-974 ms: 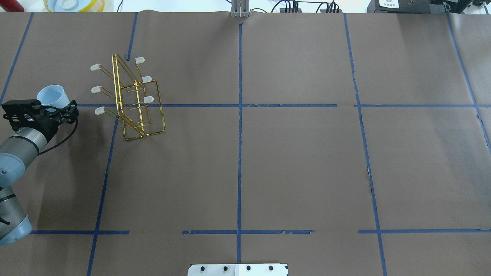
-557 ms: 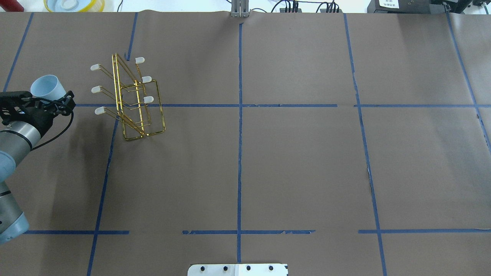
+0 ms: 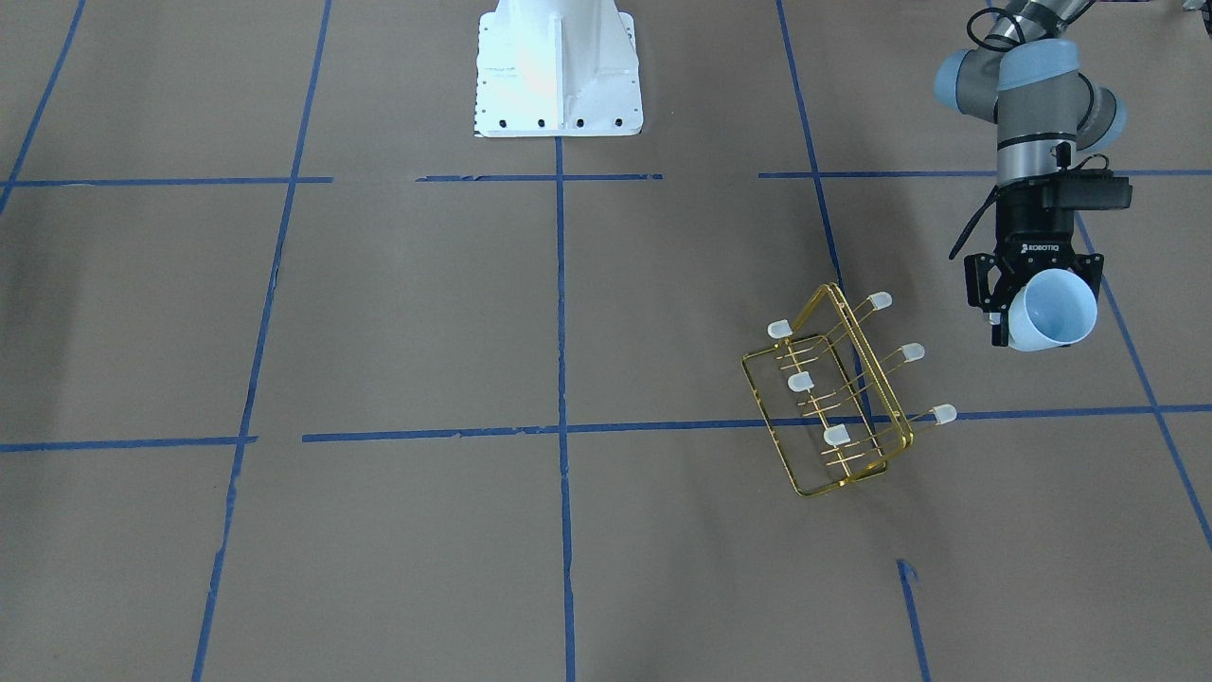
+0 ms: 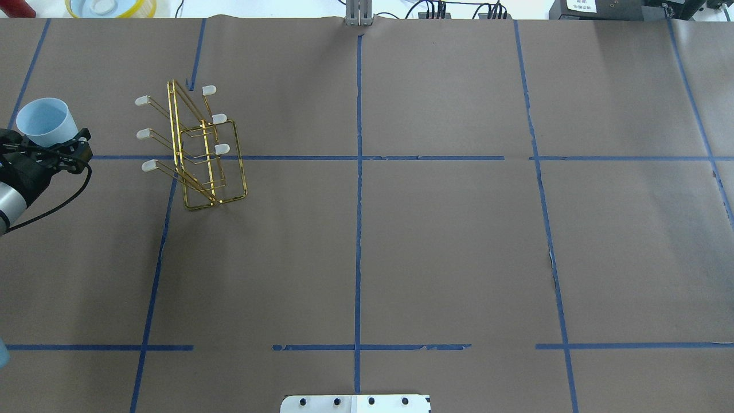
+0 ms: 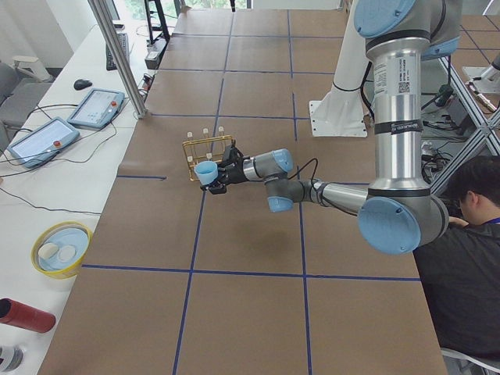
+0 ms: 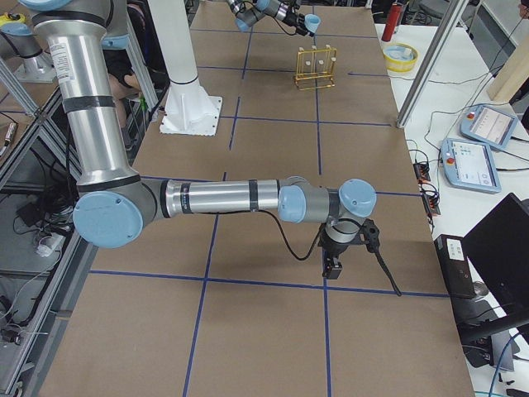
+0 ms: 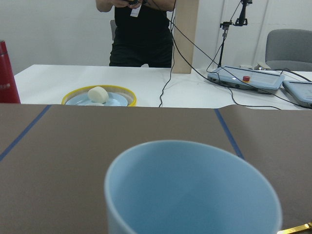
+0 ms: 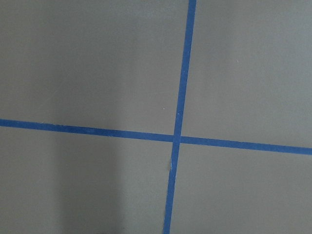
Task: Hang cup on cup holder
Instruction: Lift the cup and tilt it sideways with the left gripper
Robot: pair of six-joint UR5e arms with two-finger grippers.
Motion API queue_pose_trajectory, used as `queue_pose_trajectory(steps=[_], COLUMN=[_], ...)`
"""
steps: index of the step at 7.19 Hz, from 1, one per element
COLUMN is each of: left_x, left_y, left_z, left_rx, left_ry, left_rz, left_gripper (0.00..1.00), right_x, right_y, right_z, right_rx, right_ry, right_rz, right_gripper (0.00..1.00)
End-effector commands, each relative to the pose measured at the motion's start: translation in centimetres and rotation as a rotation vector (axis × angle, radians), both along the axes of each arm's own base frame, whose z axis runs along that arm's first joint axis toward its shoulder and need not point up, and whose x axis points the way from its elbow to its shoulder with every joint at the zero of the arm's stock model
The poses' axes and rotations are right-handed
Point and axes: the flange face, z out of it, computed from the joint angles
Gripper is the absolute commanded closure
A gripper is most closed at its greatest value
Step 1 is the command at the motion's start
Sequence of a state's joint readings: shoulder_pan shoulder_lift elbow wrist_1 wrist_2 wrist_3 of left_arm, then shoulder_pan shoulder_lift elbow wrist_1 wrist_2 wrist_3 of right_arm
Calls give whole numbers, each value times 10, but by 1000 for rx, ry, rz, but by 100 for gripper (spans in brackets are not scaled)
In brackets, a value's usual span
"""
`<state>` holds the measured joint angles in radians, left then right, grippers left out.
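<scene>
The cup [image 4: 45,121] is a pale blue-white tumbler held in my left gripper [image 4: 49,142], which is shut on its base at the table's far left edge. The cup is lifted off the table, tilted, with its open mouth facing mostly up; it also shows in the front view [image 3: 1053,311] and fills the left wrist view [image 7: 195,190]. The cup holder [image 4: 198,149], a gold wire rack with capped prongs, stands to the cup's right, apart from it [image 3: 833,398]. My right gripper [image 6: 333,266] hangs low over bare table far away; I cannot tell whether it is open.
A yellow-rimmed bowl [image 4: 109,7] and a red cylinder [image 5: 23,315] lie beyond the table's far left edge. The white robot base [image 3: 557,66] stands at mid-table. An operator [image 5: 469,258] sits by the robot.
My left gripper has lifted the cup higher. The rack has not moved.
</scene>
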<state>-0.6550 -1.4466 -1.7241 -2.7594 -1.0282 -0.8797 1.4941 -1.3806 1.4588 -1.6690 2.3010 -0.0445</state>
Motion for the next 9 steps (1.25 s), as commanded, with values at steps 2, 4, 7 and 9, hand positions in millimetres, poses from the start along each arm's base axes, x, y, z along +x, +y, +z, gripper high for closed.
queue_pose_trajectory(steps=[2,4,7,9], left_x=[-5,6,3,7], left_y=[6,15,27,37], left_z=[-52,-68,-96,-107], left_rx=[29,-5,99,169], left_ry=[-279,-507,-1036,-1364], left_rz=[79,71,81,69], left_gripper=[100,100,100,100], right_x=[0,-1,0,0], right_y=[0,0,0,0], right_z=[0,0,0,0], right_rx=[0,0,0,0], right_ry=[0,0,0,0], right_rz=[0,-2,0,0], right_gripper=[0,0,0,0])
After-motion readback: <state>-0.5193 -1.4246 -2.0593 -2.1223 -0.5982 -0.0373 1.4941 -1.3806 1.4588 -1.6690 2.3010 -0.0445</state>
